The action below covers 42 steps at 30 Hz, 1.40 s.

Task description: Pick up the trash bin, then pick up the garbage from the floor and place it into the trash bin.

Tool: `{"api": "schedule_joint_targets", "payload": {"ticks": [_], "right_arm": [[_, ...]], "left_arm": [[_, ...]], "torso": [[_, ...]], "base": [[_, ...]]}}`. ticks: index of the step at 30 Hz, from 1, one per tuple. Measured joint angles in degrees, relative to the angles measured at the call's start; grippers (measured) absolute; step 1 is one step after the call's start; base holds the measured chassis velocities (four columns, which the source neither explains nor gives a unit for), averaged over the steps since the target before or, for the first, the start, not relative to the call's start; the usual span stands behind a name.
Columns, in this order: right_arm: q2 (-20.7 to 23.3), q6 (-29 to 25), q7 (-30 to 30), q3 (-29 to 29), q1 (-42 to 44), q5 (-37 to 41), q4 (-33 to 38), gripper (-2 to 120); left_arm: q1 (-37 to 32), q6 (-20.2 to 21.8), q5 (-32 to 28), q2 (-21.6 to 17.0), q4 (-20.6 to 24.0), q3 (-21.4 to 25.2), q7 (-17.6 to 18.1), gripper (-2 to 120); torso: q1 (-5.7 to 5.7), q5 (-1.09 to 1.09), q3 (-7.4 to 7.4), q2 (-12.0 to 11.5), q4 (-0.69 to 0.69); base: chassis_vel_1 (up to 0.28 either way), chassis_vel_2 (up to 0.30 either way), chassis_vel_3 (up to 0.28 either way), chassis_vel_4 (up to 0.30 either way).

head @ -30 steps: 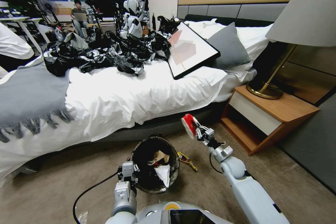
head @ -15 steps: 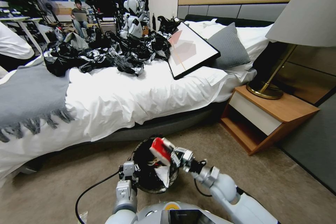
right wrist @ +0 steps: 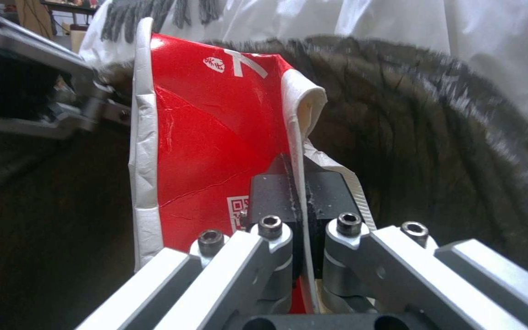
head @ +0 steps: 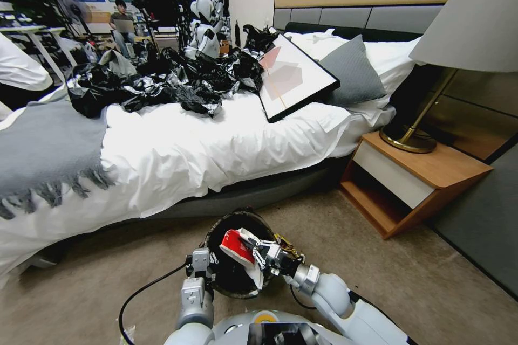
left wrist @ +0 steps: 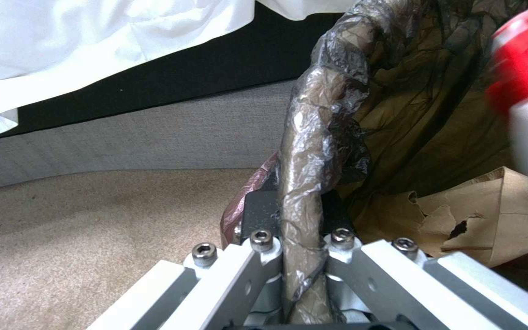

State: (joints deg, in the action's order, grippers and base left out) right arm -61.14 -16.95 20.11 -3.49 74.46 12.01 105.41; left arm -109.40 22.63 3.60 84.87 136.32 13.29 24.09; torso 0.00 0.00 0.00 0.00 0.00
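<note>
The trash bin stands tilted on the carpet in front of me, its black liner over the rim. My left gripper is shut on that lined rim at the left side. My right gripper is shut on a red and white wrapper, a piece of the garbage, held over the bin's mouth. Inside the bin lie a torn brown paper scrap and a white scrap. A yellow wrapper lies on the floor just right of the bin, partly behind the right gripper.
A bed with white sheets runs across behind the bin, with a heap of black plastic sheeting and a framed picture on it. A wooden nightstand with a lamp stands to the right. Open carpet lies right of the bin.
My right gripper has carried the red wrapper down and to the left, from above the floor right of the bin to over the bin's mouth. The left gripper and bin stayed put.
</note>
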Motion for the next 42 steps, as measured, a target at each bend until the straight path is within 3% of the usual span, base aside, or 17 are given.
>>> {"api": "schedule_joint_targets", "payload": {"ticks": [7,17,30,32,35,42], "right_arm": [[-2.0,0.4,-2.5,-0.8,-1.7,-2.2,-3.0,0],[-2.2,0.3,-3.0,-0.6,-1.6,-3.3,-4.1,40],[-1.3,0.2,-2.8,-0.4,-1.1,-3.2,-3.5,80],[-1.3,0.2,-2.4,-0.2,-0.7,-3.2,-3.3,92],[-1.3,0.1,-2.3,0.1,-0.4,-3.3,-3.0,99],[-0.2,-1.4,-2.1,2.1,1.7,-4.8,0.3,100]], "left_arm": [[-0.3,-0.2,0.6,0.1,0.0,-0.6,0.0,0],[-0.4,-0.4,0.7,0.0,0.3,-0.5,0.0,0],[-0.4,-0.4,0.7,0.1,0.5,-0.3,0.0,0],[-0.4,-0.4,0.7,0.2,0.6,-0.3,0.0,0],[-0.4,-0.4,0.7,0.2,0.7,-0.3,0.0,0],[-0.2,-0.4,0.2,0.1,0.8,0.5,-0.1,0]], "torso": [[0.00,0.01,0.00,0.0,0.01],[0.00,0.00,0.00,0.0,0.00],[0.00,0.01,0.00,0.0,0.00],[0.00,0.00,0.00,0.0,0.00],[0.00,0.00,0.00,0.0,0.01],[0.00,0.00,0.00,0.0,0.00]], "base": [[0.000,0.000,0.000,0.000],[0.000,0.000,0.000,0.000],[0.000,0.000,0.000,0.000],[0.000,0.000,0.000,0.000],[0.000,0.000,0.000,0.000],[0.000,0.000,0.000,0.000]]}}
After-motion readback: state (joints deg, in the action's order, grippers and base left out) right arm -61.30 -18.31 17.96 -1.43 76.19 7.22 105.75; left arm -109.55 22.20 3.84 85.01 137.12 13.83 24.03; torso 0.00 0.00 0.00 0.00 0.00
